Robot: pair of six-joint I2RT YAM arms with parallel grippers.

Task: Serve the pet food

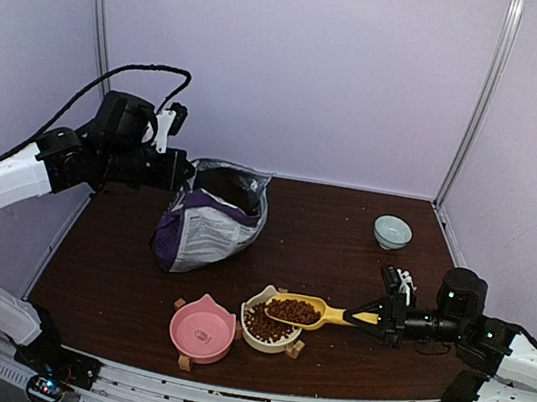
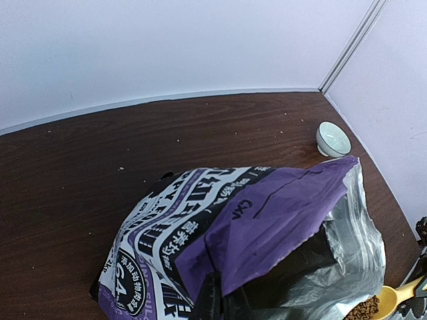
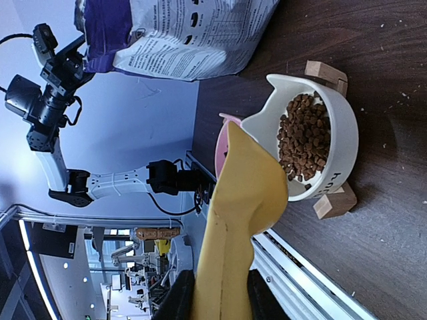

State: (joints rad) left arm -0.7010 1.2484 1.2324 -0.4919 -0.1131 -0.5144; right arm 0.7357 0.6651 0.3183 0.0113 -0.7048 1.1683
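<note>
1. While the right gripper (image 1: 364, 319) pinches the handle of the yellow scoop (image 1: 332, 317) between its jaws, the scoop's cup hangs over the rim of the white bowl (image 1: 272, 346).
2. Pet food (image 1: 293, 310) fills the scoop's cup. More of the dark-brown kibble lies heaped inside the white bowl.
3. From the right wrist view, the scoop's yellow underside crosses the white bowl's eared rim.
4. Just left of the white bowl, a pink bowl (image 1: 201, 330) touches it; both rest on wooden blocks (image 1: 294, 347).
5. Behind them, the purple bag (image 1: 209, 228) stands open on the table (image 1: 343, 243).
6. With its jaws pressed together, the left gripper (image 1: 180, 172) clamps the bag's upper left edge.
7. A small pale bowl (image 1: 391, 231) sits well apart, near the far right corner.
</note>
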